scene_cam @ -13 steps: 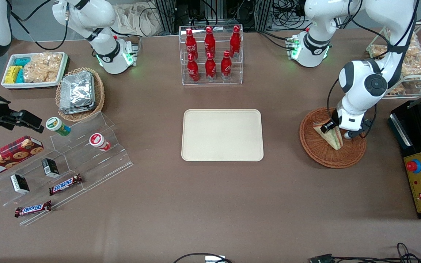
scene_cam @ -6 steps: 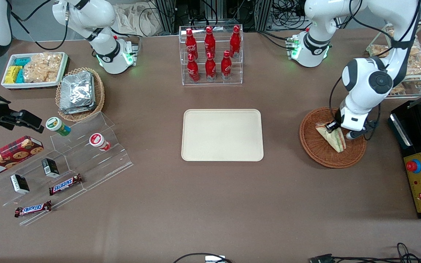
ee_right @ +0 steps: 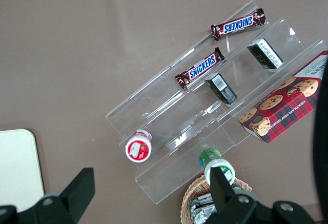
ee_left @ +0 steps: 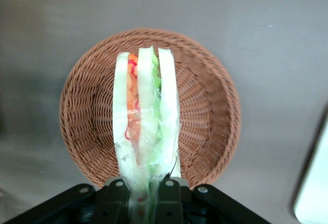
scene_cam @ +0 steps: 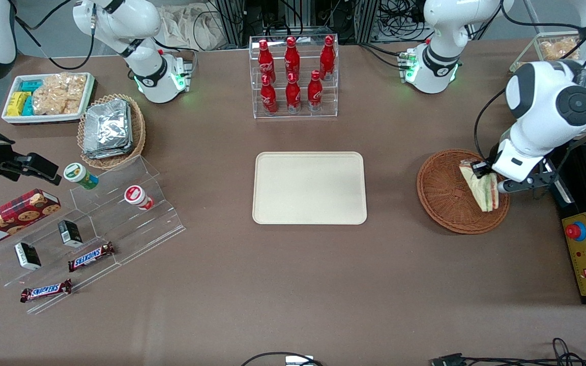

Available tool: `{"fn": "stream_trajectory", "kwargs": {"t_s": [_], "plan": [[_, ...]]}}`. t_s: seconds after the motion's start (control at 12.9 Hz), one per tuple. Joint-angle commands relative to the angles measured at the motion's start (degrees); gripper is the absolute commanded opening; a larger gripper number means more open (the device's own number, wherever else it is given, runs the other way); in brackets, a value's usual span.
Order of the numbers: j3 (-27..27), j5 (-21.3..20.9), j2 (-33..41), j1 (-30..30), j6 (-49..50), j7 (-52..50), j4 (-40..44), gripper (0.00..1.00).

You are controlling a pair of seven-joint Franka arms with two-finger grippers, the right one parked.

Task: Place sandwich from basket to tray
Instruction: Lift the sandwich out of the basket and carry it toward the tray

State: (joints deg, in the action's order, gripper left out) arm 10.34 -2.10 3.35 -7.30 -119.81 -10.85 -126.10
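Observation:
My left gripper [scene_cam: 487,172] is shut on the sandwich [scene_cam: 482,189], a wrapped triangular wedge with green, orange and red layers on its edge. It holds the sandwich in the air above the round reddish-brown wicker basket [scene_cam: 445,195], over the rim part toward the working arm's end. In the left wrist view the sandwich [ee_left: 145,126] hangs from the gripper [ee_left: 145,199], with the empty basket [ee_left: 205,106] well below it. The cream-beige tray [scene_cam: 309,187] lies empty at the table's middle, toward the parked arm's end from the basket.
A clear rack of red bottles [scene_cam: 294,76] stands farther from the front camera than the tray. A black box with a red button [scene_cam: 585,239] sits beside the basket toward the working arm's end. A wire rack of snack bags [scene_cam: 573,86] stands above it. A tan basket of foil packs [scene_cam: 111,129] and a clear stepped display [scene_cam: 94,229] lie toward the parked arm's end.
My left gripper has lifted the sandwich up out of the basket and shifted it toward the working arm's end. The basket now shows empty.

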Motion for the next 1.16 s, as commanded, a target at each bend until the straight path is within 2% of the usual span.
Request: {"fn": "stream_trajectory", "kwargs": {"t_s": [0.0, 0.31, 0.62, 0.93, 1.09], "plan": [[0.12, 0.25, -0.63, 5.35, 2.74, 2.06, 4.18, 0.0], [0.12, 0.25, -1.16, 13.35, 4.06, 1.45, 5.95, 0.0], [0.12, 0.69, -3.08, 21.0, 3.27, 0.14, 7.0, 0.05], [0.12, -0.01, -9.22, 29.61, 0.47, -12.06, 10.34, 0.06], [0.12, 0.25, -12.83, 31.82, -3.83, -15.94, 10.26, 0.05]]}}
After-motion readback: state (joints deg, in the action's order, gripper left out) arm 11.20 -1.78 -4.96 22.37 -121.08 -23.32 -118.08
